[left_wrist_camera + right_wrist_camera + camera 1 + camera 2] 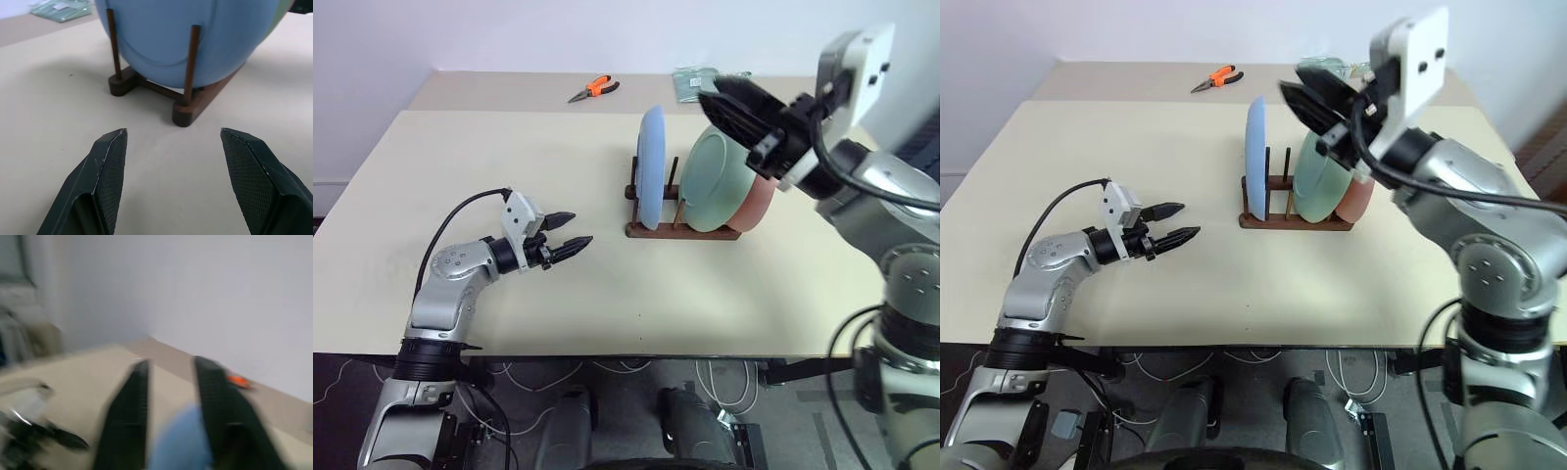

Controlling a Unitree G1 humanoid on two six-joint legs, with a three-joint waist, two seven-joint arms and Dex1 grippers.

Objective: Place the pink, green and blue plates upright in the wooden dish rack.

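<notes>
The wooden dish rack [685,233] stands mid-table with all three plates upright in it. The blue plate [651,166] is at its left end, the green plate [715,181] in the middle, and the pink plate [762,201] behind the green one at the right end. My right gripper [710,93] hovers above the green plate's top rim, pointing left. Its fingers [137,396] stand a narrow gap apart with nothing between them. My left gripper [576,227] is open and empty, low over the table to the left of the rack and pointing at it.
Orange-handled pliers [594,89] lie at the far side of the table. A greenish packet [690,83] lies behind the rack. Bare tabletop [509,157] spreads to the left and in front of the rack.
</notes>
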